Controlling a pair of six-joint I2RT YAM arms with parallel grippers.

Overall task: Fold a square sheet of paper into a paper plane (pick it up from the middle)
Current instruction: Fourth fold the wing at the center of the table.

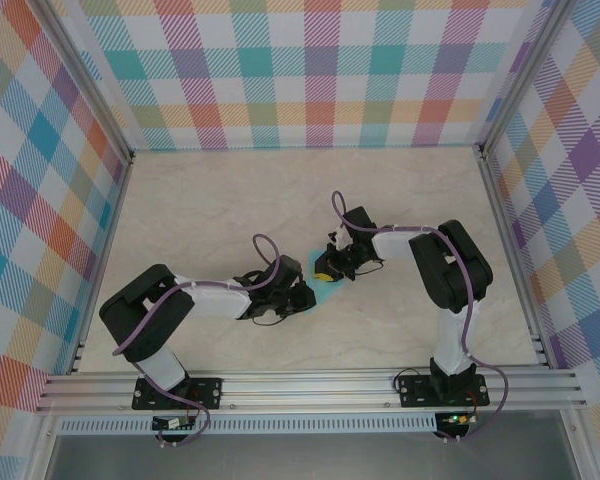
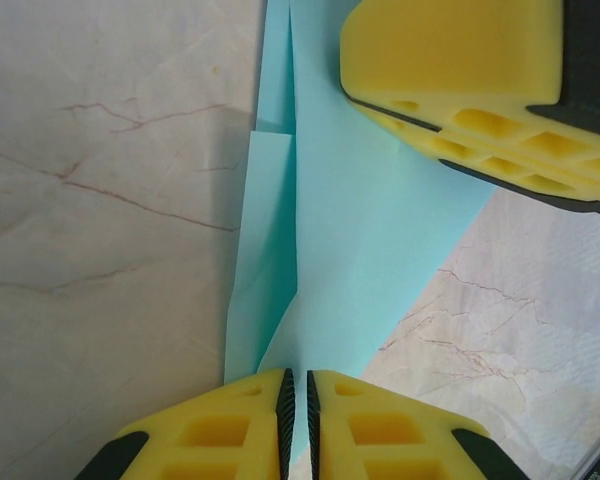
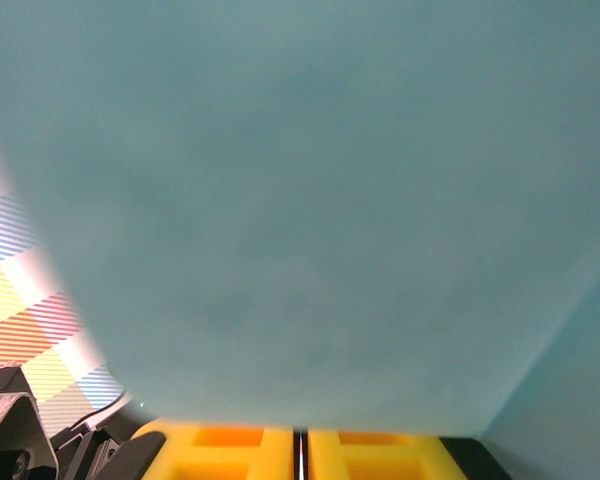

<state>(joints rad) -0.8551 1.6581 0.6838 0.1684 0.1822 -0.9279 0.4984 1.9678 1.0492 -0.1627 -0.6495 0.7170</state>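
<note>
From above, both arms reach into the middle of the tabletop (image 1: 210, 210), where the light-teal sheet of paper (image 1: 317, 290) lies between them. The left claw (image 1: 298, 296) is at its near-left edge and the right claw (image 1: 327, 268) at its far side, so each end is within reach while the folding goes on.

On the left wrist camera, the left claw (image 2: 298, 420) has its yellow fingers slightly apart, and the creased sheet (image 2: 360, 250) runs straight into them, so it looks ready to be nipped at the point. A long fold line runs away from the claw. The right claw (image 2: 460, 90) sits on the far part of the paper, likely steadying it.

On the right wrist camera, the right claw (image 3: 300, 455) is pressed together. Teal paper (image 3: 300, 200) rises right in front of the lens, which suggests a flap pinched and lifted for folding over.
</note>
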